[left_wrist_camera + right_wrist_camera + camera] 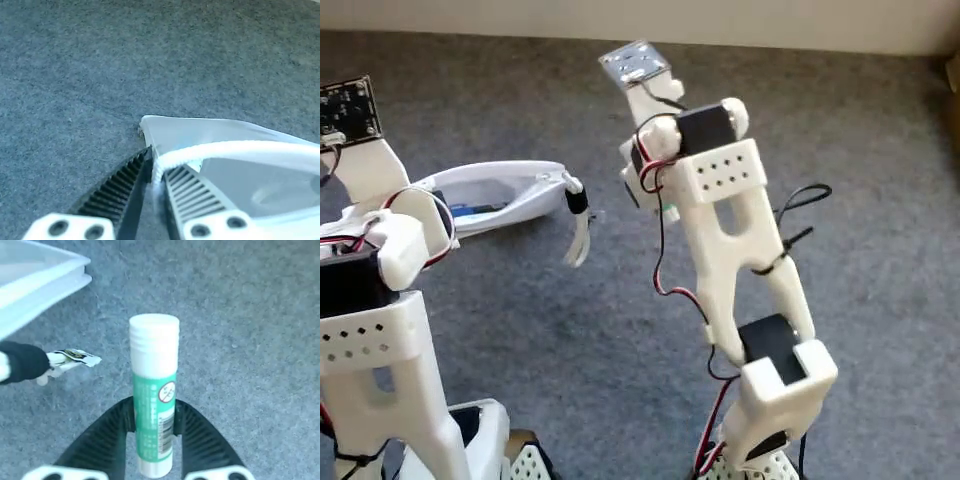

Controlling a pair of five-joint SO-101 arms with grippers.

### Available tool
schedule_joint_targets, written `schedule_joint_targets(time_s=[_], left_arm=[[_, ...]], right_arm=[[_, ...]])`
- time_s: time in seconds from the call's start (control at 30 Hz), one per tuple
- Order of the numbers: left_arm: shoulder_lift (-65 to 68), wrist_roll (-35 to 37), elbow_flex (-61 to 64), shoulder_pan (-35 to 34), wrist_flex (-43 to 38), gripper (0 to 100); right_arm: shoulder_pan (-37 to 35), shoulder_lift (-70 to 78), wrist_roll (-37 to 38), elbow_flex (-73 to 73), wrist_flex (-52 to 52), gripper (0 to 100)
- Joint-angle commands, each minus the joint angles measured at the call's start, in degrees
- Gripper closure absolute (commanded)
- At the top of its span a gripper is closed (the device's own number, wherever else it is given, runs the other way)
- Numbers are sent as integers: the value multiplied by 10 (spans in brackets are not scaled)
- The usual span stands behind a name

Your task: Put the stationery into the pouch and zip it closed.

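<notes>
In the high view the left gripper (152, 161) sits at nine o'clock, its jaws pinched together on the rim of the translucent white pouch (215, 132). The pouch lies on the grey carpet (570, 330), at nine o'clock from the right gripper (154, 410). That gripper is clamped on a green glue stick (154, 355), whose white cap juts past the fingertips.

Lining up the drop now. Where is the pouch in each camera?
High view: the pouch lies on the carpet at the left, partly behind an arm.
Left wrist view: its rim is clamped in the left gripper.
Right wrist view: its corner lies beyond the glue stick held by the right gripper.
Shared landmark: the black zip tab at the pouch's end, in the high and right wrist views.
</notes>
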Motion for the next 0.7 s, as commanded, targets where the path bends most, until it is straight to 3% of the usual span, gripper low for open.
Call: schedule_joint_targets(time_s=[0.0, 0.3, 0.67], left_arm=[[-11, 5, -35, 12, -5, 993], [-11, 5, -26, 11, -5, 992], [-11, 5, -22, 9, -5, 992]], right_arm=[[7, -77, -29, -28, 1, 994], [-20, -185, -93, -27, 1, 994], [-113, -248, -153, -28, -15, 994]])
